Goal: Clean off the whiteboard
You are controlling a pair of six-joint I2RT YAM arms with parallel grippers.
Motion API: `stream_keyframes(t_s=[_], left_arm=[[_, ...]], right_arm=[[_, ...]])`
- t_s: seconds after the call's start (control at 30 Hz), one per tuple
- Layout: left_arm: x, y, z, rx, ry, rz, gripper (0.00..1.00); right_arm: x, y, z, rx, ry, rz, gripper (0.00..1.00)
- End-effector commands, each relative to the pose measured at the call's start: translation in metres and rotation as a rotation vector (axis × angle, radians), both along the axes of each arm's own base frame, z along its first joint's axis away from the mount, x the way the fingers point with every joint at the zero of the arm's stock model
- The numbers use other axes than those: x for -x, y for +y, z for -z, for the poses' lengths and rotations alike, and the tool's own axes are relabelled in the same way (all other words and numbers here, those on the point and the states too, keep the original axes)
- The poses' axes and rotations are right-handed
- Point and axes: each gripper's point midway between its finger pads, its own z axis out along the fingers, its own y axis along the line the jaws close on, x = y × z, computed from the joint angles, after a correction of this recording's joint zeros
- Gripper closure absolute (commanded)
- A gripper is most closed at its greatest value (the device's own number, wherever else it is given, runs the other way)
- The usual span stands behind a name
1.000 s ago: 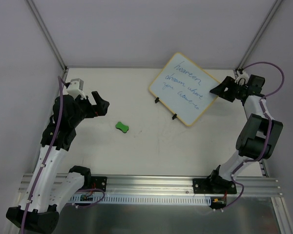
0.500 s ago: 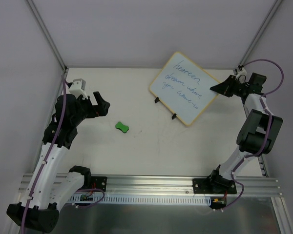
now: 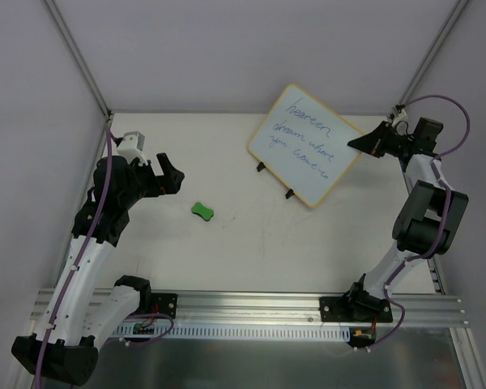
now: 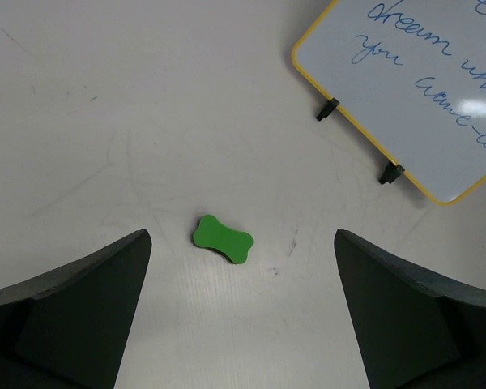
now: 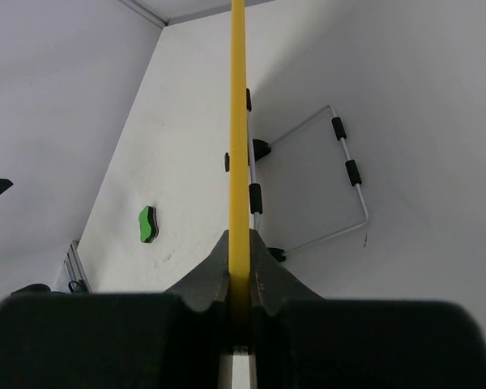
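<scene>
Yellow-framed, the whiteboard (image 3: 304, 146) stands propped near the table's (image 3: 227, 243) far right corner. Its long axis runs diagonally, with the footed edge toward the near left. The right gripper (image 3: 360, 143) is clamped on its right corner, and the left gripper (image 3: 168, 173) stands wide apart.

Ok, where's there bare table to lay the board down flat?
Widest bare patch: mid-table, between the green eraser, the whiteboard and the near rail. Another lies along the back edge, left of the whiteboard. Crowded at far right, where the right gripper has its jaws shut on the board's edge, and around the left gripper.
</scene>
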Motion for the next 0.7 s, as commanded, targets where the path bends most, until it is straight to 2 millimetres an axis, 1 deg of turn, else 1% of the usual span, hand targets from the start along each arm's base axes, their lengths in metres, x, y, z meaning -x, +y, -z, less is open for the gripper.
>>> stream_keyframes(t_s=[0.0,0.1,0.23,0.3,0.43,0.53,0.6,0.67], left_arm=[[0.002,-0.005,-0.002,0.006,-0.013,0.026,0.01],[0.002,-0.004,-0.001,0.006,-0.01,0.022,0.01],[0.002,-0.005,0.001,0.013,0.0,0.02,0.01],[0.001,-0.004,0.003,0.016,0.006,0.014,0.01],[0.001,-0.004,0.008,0.028,0.027,0.002,0.01],[0.0,-0.005,0.013,0.038,0.048,-0.008,0.01],[0.0,-0.006,0.016,0.05,0.063,-0.01,0.01],[-0.001,-0.007,0.017,0.059,0.074,-0.013,0.01]], right_arm=[[-0.016,-0.015,-0.073,0.096,-0.258,0.033,1.0],[-0.016,-0.017,-0.094,0.1,-0.294,0.053,1.0],[-0.016,-0.018,-0.113,0.102,-0.324,0.066,1.0],[-0.015,-0.02,-0.119,0.112,-0.339,0.082,1.0],[-0.01,-0.017,-0.142,0.105,-0.388,0.098,1.0],[-0.005,-0.013,-0.163,0.091,-0.432,0.095,1.0],[0.0,-0.004,-0.176,0.078,-0.462,0.079,1.0],[0.005,0.005,-0.184,0.076,-0.479,0.061,1.0]])
